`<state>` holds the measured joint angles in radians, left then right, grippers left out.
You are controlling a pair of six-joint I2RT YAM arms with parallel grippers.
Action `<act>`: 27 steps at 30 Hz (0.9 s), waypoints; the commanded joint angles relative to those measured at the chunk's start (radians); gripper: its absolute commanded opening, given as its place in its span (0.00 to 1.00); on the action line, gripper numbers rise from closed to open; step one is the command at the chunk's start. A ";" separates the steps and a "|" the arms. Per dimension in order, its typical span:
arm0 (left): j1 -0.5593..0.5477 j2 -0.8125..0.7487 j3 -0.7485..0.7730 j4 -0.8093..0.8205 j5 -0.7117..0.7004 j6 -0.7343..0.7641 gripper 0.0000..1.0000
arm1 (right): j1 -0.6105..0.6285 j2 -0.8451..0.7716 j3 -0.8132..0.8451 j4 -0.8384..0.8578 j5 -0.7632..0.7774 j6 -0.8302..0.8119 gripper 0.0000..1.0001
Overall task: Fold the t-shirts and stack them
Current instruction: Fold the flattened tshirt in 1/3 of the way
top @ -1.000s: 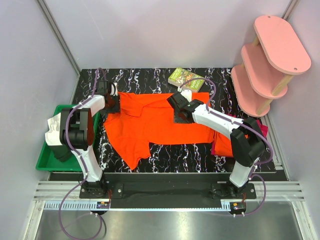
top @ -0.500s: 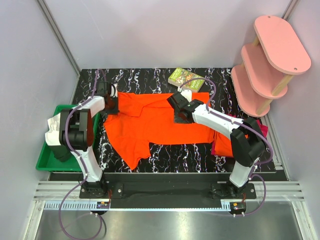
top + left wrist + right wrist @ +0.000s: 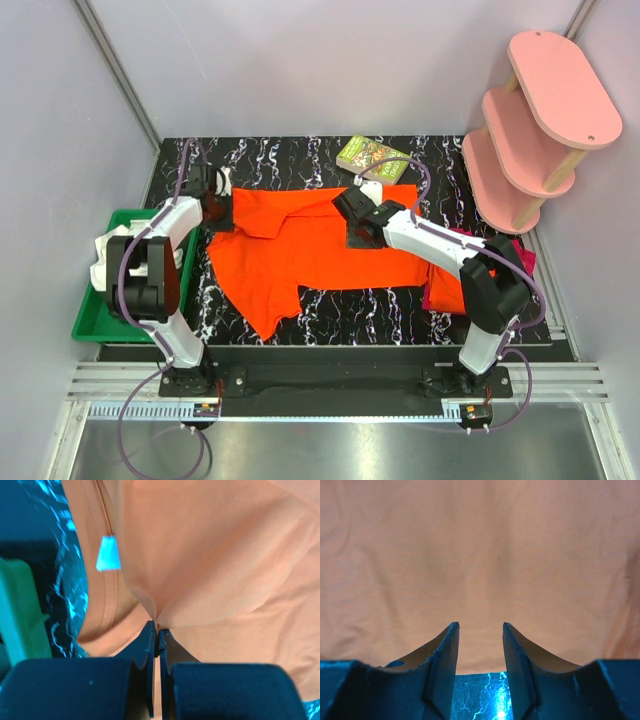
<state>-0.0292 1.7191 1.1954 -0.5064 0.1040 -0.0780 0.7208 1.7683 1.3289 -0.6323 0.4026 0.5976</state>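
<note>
An orange t-shirt [image 3: 310,245] lies spread and rumpled across the black marbled table [image 3: 400,310]. At the shirt's far-left edge, my left gripper [image 3: 215,208] is shut on a pinch of its cloth. The left wrist view shows the orange fabric [image 3: 215,555] puckering into the closed jaws of my left gripper [image 3: 157,630], with a white label [image 3: 107,560] beside the hem. My right gripper [image 3: 350,226] hovers open over the shirt's right half. In its wrist view my right gripper [image 3: 480,626] straddles the cloth edge [image 3: 480,665] without holding it. A magenta-red t-shirt [image 3: 431,298] shows at the right, mostly hidden under a folded orange t-shirt.
A green bin [image 3: 100,320] holding white cloth [image 3: 105,262] sits off the table's left edge. A book [image 3: 372,158] lies at the back by the shirt's far-right corner. A pink tiered shelf [image 3: 540,130] stands at the back right.
My left gripper has closed on the shirt's left edge and drawn slightly up and left, its arm swinging outward. The right gripper has barely moved.
</note>
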 commanded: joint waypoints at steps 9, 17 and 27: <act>0.003 0.043 -0.051 -0.123 -0.010 0.064 0.02 | 0.019 -0.041 -0.028 0.034 0.018 0.024 0.48; 0.003 0.059 0.030 -0.067 0.011 0.050 0.58 | 0.019 -0.036 -0.022 0.040 0.010 0.011 0.48; 0.005 0.197 0.277 -0.055 0.020 0.012 0.56 | 0.016 0.060 0.137 0.048 0.036 -0.076 0.48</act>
<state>-0.0292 1.8561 1.3830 -0.5865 0.1066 -0.0505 0.7280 1.7794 1.3487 -0.6182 0.4004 0.5793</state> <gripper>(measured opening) 0.569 0.481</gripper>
